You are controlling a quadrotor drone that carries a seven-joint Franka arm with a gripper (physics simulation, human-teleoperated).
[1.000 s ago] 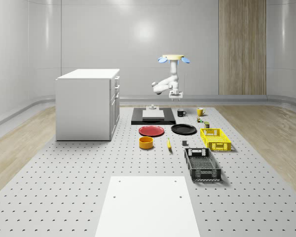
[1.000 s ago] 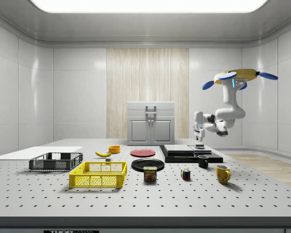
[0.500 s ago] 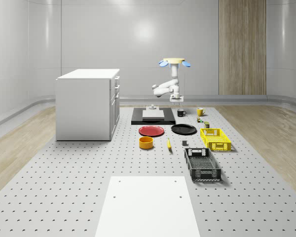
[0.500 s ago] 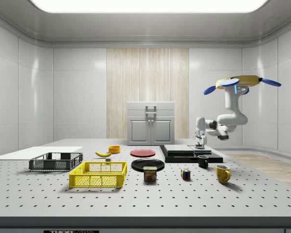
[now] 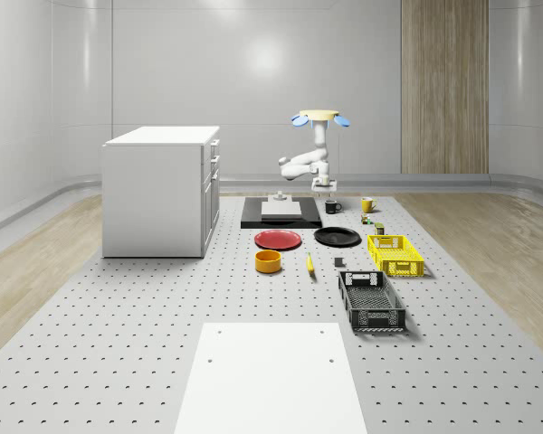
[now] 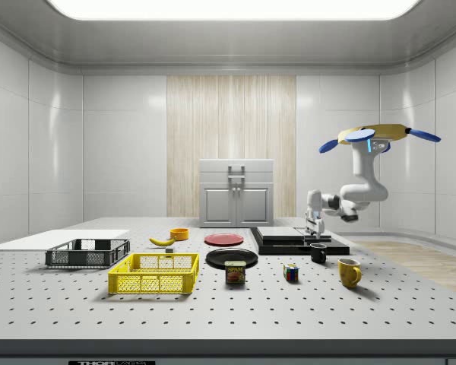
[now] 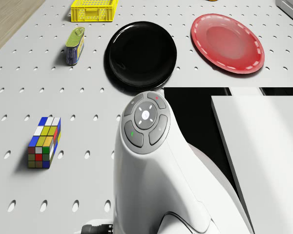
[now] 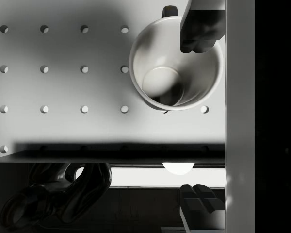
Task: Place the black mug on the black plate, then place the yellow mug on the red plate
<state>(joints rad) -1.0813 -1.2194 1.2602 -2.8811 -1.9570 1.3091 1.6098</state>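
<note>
Above the black mug (image 8: 176,62), open gripper (image 8: 199,116) straddles one wall for a rim grasp; drone (image 6: 376,135) hovers near the table's (image 5: 118,344) far edge.

Tool (image 6: 314,233) lower, nearer black mug (image 6: 318,252)

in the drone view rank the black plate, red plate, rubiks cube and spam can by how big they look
1. black plate and red plate: alike in spread, so I won't rank them.
2. rubik's cube, though it lies nearer the camera.
3. spam can, close to the cube in looks.
</note>
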